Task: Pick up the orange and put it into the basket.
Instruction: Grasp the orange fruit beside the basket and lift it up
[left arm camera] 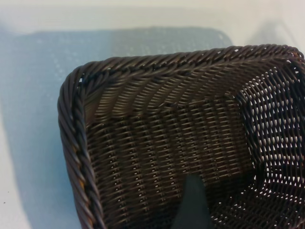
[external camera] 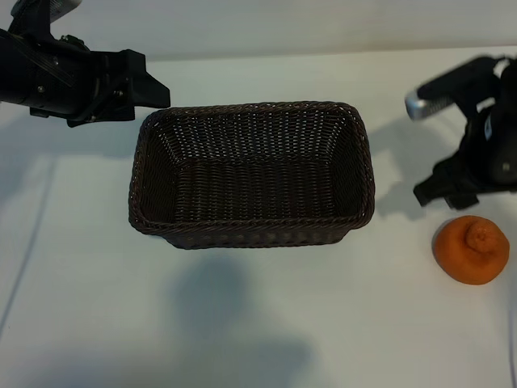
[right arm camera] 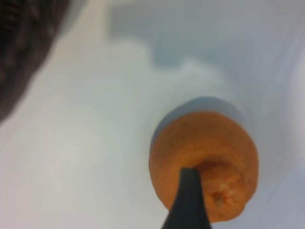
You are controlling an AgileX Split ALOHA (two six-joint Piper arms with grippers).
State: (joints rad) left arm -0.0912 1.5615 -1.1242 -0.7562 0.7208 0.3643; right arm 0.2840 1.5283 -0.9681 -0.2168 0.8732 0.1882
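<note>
The orange point(external camera: 471, 249) lies on the white table at the right, knob upward, apart from the basket. The dark-brown wicker basket point(external camera: 250, 106) stands in the middle with nothing in it. My right gripper point(external camera: 448, 194) hovers just behind the orange, open and not touching it. In the right wrist view one dark finger point(right arm camera: 189, 200) shows in front of the orange point(right arm camera: 205, 143). My left gripper point(external camera: 157, 85) hangs open over the basket's back left corner. In the left wrist view one finger point(left arm camera: 193, 205) shows above the basket's inside, near its braided rim point(left arm camera: 71, 133).
White table point(external camera: 242, 323) all around. The basket's edge point(right arm camera: 19, 47) shows as a dark patch in the right wrist view, well away from the orange. The orange sits close to the table's right edge of view.
</note>
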